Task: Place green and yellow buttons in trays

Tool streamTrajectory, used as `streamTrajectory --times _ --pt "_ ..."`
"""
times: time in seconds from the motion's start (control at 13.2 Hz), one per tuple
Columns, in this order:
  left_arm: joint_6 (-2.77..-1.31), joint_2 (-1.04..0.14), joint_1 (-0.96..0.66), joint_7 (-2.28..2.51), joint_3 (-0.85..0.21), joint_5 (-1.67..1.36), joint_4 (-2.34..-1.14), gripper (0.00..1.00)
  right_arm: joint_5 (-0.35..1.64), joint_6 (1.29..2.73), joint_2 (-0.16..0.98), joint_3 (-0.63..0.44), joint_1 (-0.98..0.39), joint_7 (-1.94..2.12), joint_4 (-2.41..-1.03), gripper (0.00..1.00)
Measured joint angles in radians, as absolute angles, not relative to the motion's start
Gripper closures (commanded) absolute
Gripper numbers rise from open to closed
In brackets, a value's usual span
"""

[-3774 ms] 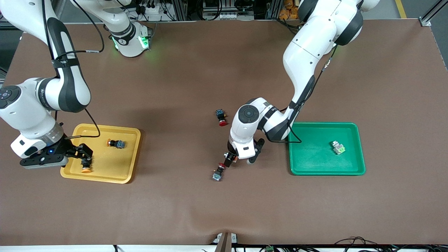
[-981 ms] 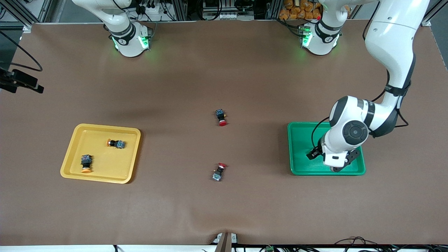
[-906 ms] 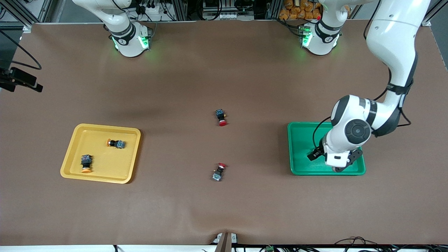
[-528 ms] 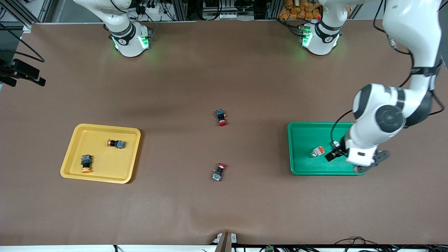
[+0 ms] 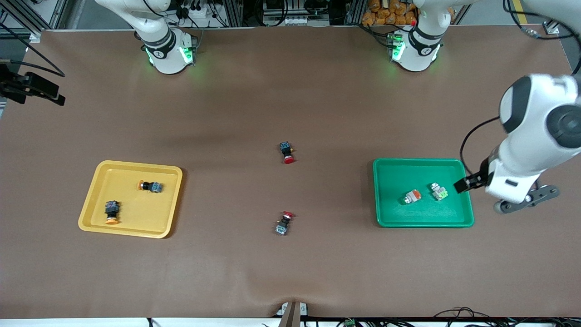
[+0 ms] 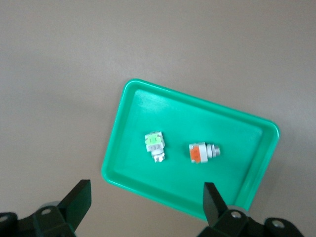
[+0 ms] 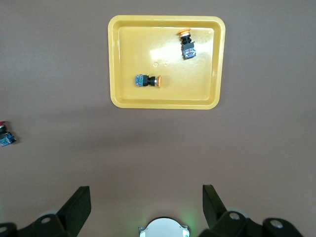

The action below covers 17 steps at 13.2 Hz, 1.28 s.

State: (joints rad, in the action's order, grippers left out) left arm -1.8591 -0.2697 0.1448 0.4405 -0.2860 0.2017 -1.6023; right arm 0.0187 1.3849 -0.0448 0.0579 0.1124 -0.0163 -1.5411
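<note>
A: Where is the left gripper (image 6: 143,207)?

B: Up in the air over the green plastic tray's (image 5: 390,218) rim at the left arm's end, jaws spread wide, holding nothing. Below it lie two white-silver buttons, one with a green block (image 5: 438,191), one with an orange block (image 5: 412,196), near each other but apart.

A: And the right gripper (image 7: 143,207)?

B: High over the table, released and empty. Its wrist view shows the yellow plastic tray (image 7: 118,94) with two orange-capped black-and-blue buttons (image 7: 147,81) inside, apart from each other.

A: Anything only the front view shows?

B: Both red-capped switches (image 5: 286,153) on the brown table (image 5: 290,272) between the trays; the right wrist view catches only one, at its edge.
</note>
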Motion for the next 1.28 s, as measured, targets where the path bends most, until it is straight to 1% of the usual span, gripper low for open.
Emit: streamTrajectory --times 0.23,0.53,0.98,1.28 --pt "-1.794 -0.196 0.185 0.297 -0.285 0.095 -1.602 0.0 0.016 1.386 -0.045 0.057 0.11 -0.017 -1.536 0.0" --pt "-1.729 -0.118 0.185 0.282 -0.29 0.086 -1.601 0.0 0.015 1.392 -0.045 0.056 0.111 -0.017 -1.515 0.0" --pt "-1.622 -0.032 0.186 0.273 -0.288 0.08 -1.6 0.0 0.015 1.42 -0.044 0.056 0.113 -0.022 -1.507 0.0" --pt "-1.561 0.002 0.184 0.226 -0.294 0.079 -1.586 0.0 0.016 1.422 -0.041 0.054 0.116 -0.026 -1.496 0.0"
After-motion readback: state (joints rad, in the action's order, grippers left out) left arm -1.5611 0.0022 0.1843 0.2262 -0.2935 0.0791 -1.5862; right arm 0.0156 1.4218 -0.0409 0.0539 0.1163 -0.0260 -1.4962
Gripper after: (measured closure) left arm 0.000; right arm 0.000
